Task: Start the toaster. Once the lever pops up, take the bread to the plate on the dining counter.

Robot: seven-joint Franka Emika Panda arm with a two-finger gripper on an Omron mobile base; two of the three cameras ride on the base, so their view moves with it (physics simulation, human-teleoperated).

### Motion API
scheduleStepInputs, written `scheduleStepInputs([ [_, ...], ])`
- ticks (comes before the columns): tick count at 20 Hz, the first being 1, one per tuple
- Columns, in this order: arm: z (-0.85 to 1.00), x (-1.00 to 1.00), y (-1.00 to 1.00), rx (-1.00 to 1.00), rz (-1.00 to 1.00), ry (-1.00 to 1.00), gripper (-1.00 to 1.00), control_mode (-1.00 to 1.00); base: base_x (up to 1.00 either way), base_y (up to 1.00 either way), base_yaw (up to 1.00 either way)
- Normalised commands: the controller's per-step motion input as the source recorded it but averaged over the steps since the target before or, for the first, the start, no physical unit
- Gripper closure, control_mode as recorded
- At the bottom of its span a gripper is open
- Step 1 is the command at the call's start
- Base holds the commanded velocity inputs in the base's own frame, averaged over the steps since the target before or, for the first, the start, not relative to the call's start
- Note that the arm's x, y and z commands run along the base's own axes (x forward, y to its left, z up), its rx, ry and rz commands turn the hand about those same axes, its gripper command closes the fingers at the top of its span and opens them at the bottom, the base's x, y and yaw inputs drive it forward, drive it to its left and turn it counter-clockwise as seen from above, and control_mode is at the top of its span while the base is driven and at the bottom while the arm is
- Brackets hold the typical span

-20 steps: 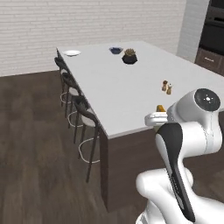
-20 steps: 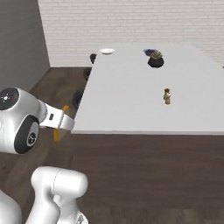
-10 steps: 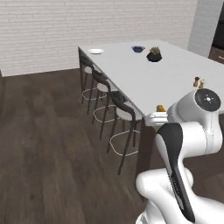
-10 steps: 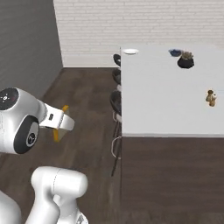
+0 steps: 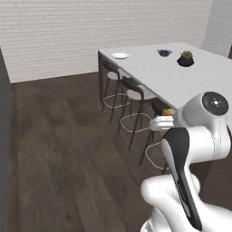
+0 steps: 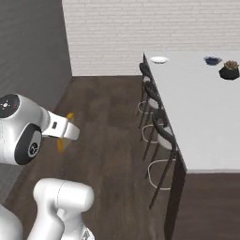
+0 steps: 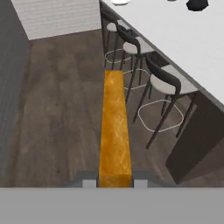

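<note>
Gripper (image 7: 114,183) closed on the bread (image 7: 114,131) (edge-on, orange crust), carried over dark wood floor. Plate (image 6: 159,59) at far corner of dining counter (image 6: 206,117); 3 stools (image 6: 161,136) alongside.

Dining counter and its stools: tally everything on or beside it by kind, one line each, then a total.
Bar stools: 3
White plate: 1
Bowl with blue contents: 1
Dark potted plant: 1
Total: 6
</note>
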Motion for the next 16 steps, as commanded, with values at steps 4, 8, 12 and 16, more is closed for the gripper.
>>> scheduleStepInputs([
  [4, 0.00, 0.00, 0.00, 0.00, 0.00, 0.00, 1.00, 1.00, 0.89, 1.00, -0.33],
  [8, 0.00, 0.00, 0.00, 0.00, 0.00, 0.00, 1.00, 1.00, 1.00, 1.00, -0.36],
  [12, 0.00, 0.00, 0.00, 0.00, 0.00, 0.00, 1.00, 1.00, 1.00, 0.97, -0.40],
  [16, 0.00, 0.00, 0.00, 0.00, 0.00, 0.00, 1.00, 1.00, 1.00, 0.89, -0.43],
])
